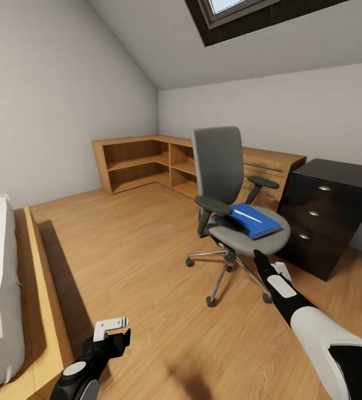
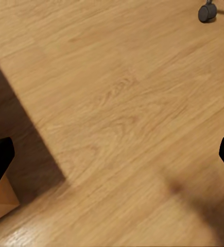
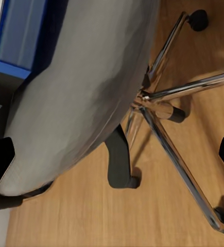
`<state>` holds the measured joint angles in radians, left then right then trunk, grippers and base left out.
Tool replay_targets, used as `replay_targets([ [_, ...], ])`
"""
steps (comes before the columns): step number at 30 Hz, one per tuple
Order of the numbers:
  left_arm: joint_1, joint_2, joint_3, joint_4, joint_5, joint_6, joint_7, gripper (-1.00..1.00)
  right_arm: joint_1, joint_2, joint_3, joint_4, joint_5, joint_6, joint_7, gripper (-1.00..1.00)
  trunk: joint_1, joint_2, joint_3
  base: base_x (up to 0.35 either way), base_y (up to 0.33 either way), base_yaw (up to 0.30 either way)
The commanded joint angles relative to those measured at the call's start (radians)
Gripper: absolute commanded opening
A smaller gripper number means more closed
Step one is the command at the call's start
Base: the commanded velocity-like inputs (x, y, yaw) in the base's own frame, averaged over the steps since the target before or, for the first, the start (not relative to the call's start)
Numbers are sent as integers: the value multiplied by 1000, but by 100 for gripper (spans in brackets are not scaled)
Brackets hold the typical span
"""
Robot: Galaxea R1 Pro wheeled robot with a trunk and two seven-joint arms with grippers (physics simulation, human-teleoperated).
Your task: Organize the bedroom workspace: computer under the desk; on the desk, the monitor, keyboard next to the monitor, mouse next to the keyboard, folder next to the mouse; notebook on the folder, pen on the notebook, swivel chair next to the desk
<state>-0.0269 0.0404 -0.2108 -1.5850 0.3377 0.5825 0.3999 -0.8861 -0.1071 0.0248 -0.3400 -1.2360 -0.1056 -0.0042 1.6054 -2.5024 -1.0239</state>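
The right hand (image 1: 273, 268), fingers apart and empty, hangs near the swivel chair (image 1: 230, 183), where the blue folder (image 1: 255, 220) lies on the seat, pen (image 1: 250, 215) atop; next likely comes reaching in to grasp the folder's edge.

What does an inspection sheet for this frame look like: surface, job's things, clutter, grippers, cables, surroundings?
Surface: light wood floor; top of the black drawer cabinet bare where visible.
Job's things: blue folder lies on the seat of the swivel chair, white pen on top of it; chair stands in front of the desk's drawers; no notebook seen.
Clutter: nothing seen.
Grippers: right gripper extended toward the seat's front edge, jaws open, holding nothing; left gripper low over the floor, jaws open, empty.
Cables: nothing seen.
Surroundings: low wooden open shelving along the wall, bed at the left, skylight above.
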Motion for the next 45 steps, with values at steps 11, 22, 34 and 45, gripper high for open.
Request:
replay_targets([
  [11,-1,1,-2,-1,11,2,10,100,-1,0,4,-2,-8,-4,1,100,0,0,-1,116,0,0],
  [22,-1,1,-2,-1,10,2,10,100,0,0,3,3,-8,-5,84,100,0,0,-1,140,0,0],
  [34,-1,1,-2,-1,12,2,10,100,-1,0,3,7,-8,-5,96,100,0,0,-1,81,0,0],
  [45,-1,1,-2,0,12,2,8,100,-1,0,3,7,-8,-7,95,100,0,0,-1,311,0,0],
])
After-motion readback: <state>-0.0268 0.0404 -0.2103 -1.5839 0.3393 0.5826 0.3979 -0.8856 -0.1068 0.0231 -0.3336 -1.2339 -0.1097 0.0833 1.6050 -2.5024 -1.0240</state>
